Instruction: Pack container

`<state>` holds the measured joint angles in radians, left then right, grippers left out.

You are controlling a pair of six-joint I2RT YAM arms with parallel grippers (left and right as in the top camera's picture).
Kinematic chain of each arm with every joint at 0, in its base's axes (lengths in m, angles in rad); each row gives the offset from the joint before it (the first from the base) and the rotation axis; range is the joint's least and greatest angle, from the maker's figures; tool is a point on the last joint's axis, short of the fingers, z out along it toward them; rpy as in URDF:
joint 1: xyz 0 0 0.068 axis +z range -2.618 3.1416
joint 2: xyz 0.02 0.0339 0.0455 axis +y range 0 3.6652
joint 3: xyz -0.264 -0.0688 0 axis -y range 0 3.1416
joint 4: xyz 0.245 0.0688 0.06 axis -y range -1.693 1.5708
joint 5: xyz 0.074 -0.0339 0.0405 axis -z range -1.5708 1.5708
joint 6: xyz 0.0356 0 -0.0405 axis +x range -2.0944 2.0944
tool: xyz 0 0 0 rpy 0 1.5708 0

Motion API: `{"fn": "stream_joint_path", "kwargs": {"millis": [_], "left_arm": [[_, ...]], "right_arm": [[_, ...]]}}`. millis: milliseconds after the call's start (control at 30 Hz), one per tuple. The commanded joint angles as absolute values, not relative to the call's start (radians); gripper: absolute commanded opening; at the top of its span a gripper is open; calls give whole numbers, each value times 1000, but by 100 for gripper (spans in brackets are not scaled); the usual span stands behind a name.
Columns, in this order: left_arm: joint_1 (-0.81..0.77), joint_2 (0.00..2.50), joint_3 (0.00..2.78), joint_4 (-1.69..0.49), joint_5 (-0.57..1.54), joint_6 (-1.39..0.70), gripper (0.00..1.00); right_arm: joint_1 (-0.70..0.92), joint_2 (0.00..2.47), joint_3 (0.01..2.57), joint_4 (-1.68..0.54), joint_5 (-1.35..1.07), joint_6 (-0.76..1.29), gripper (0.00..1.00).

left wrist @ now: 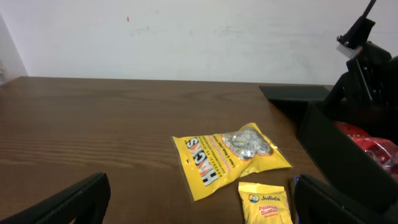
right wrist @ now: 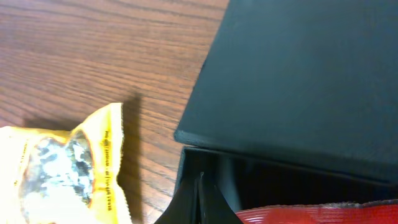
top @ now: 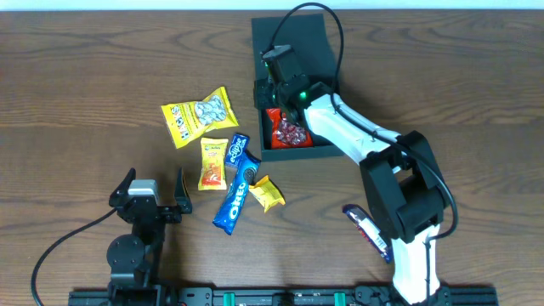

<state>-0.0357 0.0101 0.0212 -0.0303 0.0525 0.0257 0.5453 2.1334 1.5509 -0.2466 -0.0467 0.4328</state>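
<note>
The container (top: 293,42) is a dark box at the back of the table, its flap lid folded open behind it. A red packet (top: 287,132) lies inside. My right gripper (top: 265,85) is shut on nothing, hovering at the box's left wall. In the right wrist view its closed tips (right wrist: 200,186) sit just inside that wall, under the lid (right wrist: 305,81), with the red packet (right wrist: 311,214) beside them. My left gripper (top: 153,191) stands open near the front left, empty. Its fingers (left wrist: 68,202) frame the yellow Hacks bag (left wrist: 230,155) and a Julie's packet (left wrist: 266,204).
Loose snacks lie left of the box: the Hacks bag (top: 200,115), the Julie's packet (top: 213,163), a small blue packet (top: 238,149), a blue Oreo pack (top: 238,195) and a small orange-yellow packet (top: 269,193). A blue-and-white bar (top: 367,229) lies by the right arm's base.
</note>
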Motion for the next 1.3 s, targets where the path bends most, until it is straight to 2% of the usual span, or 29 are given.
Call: {"fn": "stream_joint_path", "kwargs": {"millis": [0,133,333,533,700,867,933,1033,1100,1167,1233,1267], "left_arm": [[-38,4,4,-74,42,22,95],[-38,4,4,-74,42,22,95],[-38,4,4,-74,42,22,95],[-38,4,4,-74,42,22,95],[-38,4,4,-74,42,22,95],[-38,4,4,-74,42,22,95],[-38,4,4,-74,42,22,95],[-38,4,4,-74,42,22,95],[-38,4,4,-74,42,22,96],[-38,4,4,-74,42,22,95],[-38,4,4,-74,42,22,95],[-38,4,4,-74,42,22,96]], "right_arm": [[573,2067,1583,-297,8,366,1],[581,1968,1583,-448,141,260,1],[584,1860,1516,-711,426,260,1],[604,1610,1263,-712,478,286,1],[573,1418,1096,-675,253,136,1],[452,1205,948,-649,-87,37,1],[399,1132,890,-635,-155,34,1],[334,1044,805,-603,-265,-83,2],[287,976,732,-557,-334,-155,15],[248,926,670,-496,-334,-155,22],[206,865,589,-409,-334,-155,48],[194,846,566,-386,-334,-155,71]]}}
